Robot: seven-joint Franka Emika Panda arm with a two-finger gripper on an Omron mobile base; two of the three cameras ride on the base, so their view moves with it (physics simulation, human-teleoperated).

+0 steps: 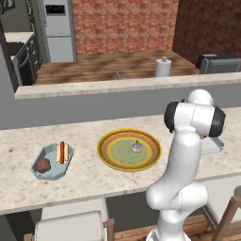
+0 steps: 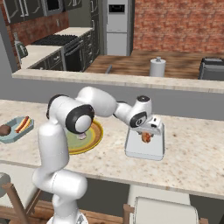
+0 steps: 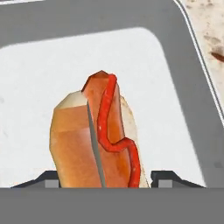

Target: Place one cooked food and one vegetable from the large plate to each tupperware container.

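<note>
My gripper [image 2: 146, 134] is shut on a hot dog [image 2: 146, 138], holding it just over the grey-white rectangular container [image 2: 132, 151]. In the hand view the hot dog [image 3: 97, 140] stands between my fingertips [image 3: 168, 178] above the container's white floor [image 3: 39, 87]. The light-blue octagonal tray [image 1: 43, 153] at the left holds the other hot dog [image 1: 62, 152] and the dark brown lump [image 1: 43, 164]. The large plate [image 1: 107, 153] in the middle carries the pale bulb [image 1: 137, 148]. My arm hides part of the plate [image 2: 98, 131] in the right base view.
A raised ledge [image 1: 117, 85] runs behind the counter. Beyond it stand a paper towel roll [image 2: 157, 67] and a dark toaster [image 2: 212, 69]. Chair backs [image 1: 70, 228] sit below the counter's front edge. Bare counter lies right of the grey container [image 2: 192, 144].
</note>
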